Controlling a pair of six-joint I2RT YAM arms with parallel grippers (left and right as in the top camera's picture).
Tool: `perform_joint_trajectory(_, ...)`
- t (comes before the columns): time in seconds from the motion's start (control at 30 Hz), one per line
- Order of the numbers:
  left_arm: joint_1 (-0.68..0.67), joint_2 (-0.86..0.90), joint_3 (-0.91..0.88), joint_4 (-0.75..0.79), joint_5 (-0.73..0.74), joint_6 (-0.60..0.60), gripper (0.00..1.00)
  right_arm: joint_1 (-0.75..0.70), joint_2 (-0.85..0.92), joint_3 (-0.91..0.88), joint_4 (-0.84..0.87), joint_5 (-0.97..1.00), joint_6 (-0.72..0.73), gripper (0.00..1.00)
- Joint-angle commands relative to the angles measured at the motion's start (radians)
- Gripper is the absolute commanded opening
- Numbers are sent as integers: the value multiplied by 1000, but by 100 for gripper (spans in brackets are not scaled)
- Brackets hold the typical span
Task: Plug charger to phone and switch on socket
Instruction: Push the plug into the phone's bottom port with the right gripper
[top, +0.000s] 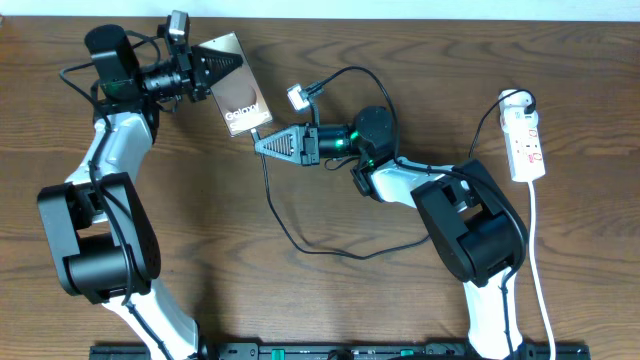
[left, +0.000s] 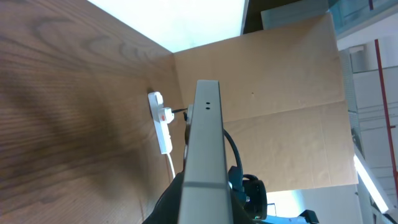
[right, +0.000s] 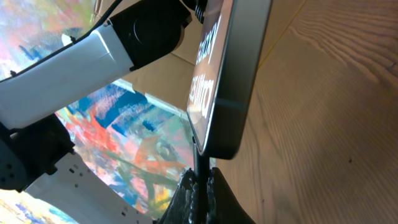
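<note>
The phone (top: 243, 105) is held tilted off the table near the back, its glossy brown face with white text showing. My left gripper (top: 228, 62) is shut on its upper end; the left wrist view shows the phone's grey edge (left: 205, 137) between the jaws. My right gripper (top: 260, 143) is shut on the charger's plug tip (right: 200, 160), which meets the phone's lower end (right: 239, 56). How deep it sits is hidden. The black charger cable (top: 283, 222) loops across the table to the white socket (top: 526, 140) at the far right, also seen small in the left wrist view.
The socket's white cord (top: 540, 270) runs down the right side toward the front edge. A cardboard wall (left: 280, 81) stands to the right of the table. My left arm's white link (right: 81, 56) fills the upper left of the right wrist view.
</note>
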Motion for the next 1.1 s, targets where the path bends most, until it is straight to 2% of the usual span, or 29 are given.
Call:
perform_joint_trajectory(0.0,-24,1,10,1,85,18,7,-27,0,8,4,80,9,1)
perform_joint_trajectory(0.57,-39,1,10,-2,85,20,7,-44,0,8,4,55,-25,1)
perform_joint_trajectory(1.07,-56,1,10,-6,85,25,7,-44,0,10,4,132,-11,1)
